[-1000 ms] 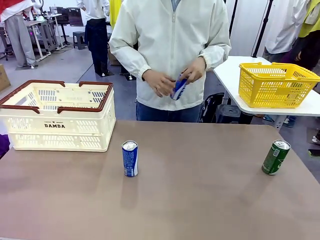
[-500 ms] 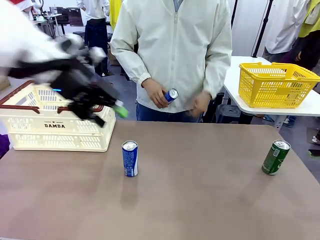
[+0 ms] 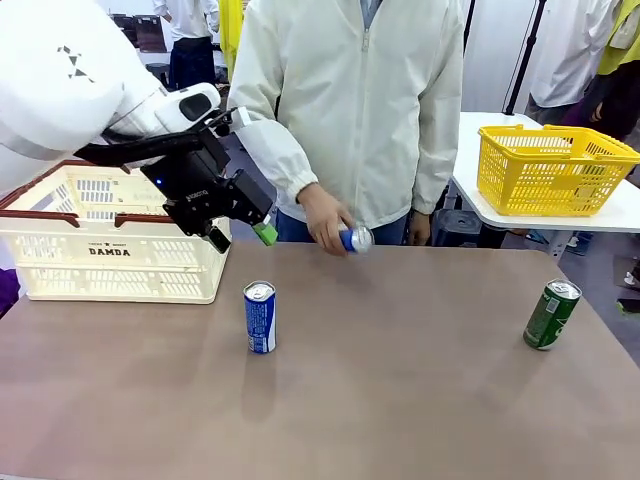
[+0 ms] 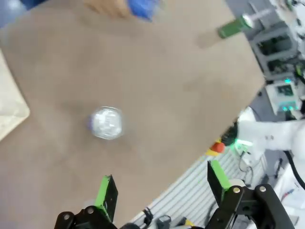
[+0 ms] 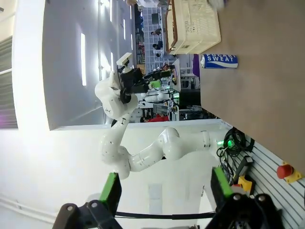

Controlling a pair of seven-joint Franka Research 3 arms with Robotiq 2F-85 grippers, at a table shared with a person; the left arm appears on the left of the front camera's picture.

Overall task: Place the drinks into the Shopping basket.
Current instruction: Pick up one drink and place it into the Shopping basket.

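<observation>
We find the desk (image 3: 400,400) carrying the Shopping basket (image 3: 110,250) at its far left. The left claw (image 3: 242,237) hangs above the desk just beside the basket's right wall, jaws wide apart and holding nothing. The right claw (image 5: 166,188) also stands open, off the desk's edge and well apart from every drink. The blue can (image 3: 260,317) stands upright, long axis vertical, directly below the left claw, which we judge the nearer. The green can (image 3: 551,314) stands far right. A person's hand (image 3: 322,218) holds a third can (image 3: 355,239) at the far edge.

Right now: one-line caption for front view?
Open left fingers above upright blue can, cream basket beside; person's hand holds second blue can.
</observation>
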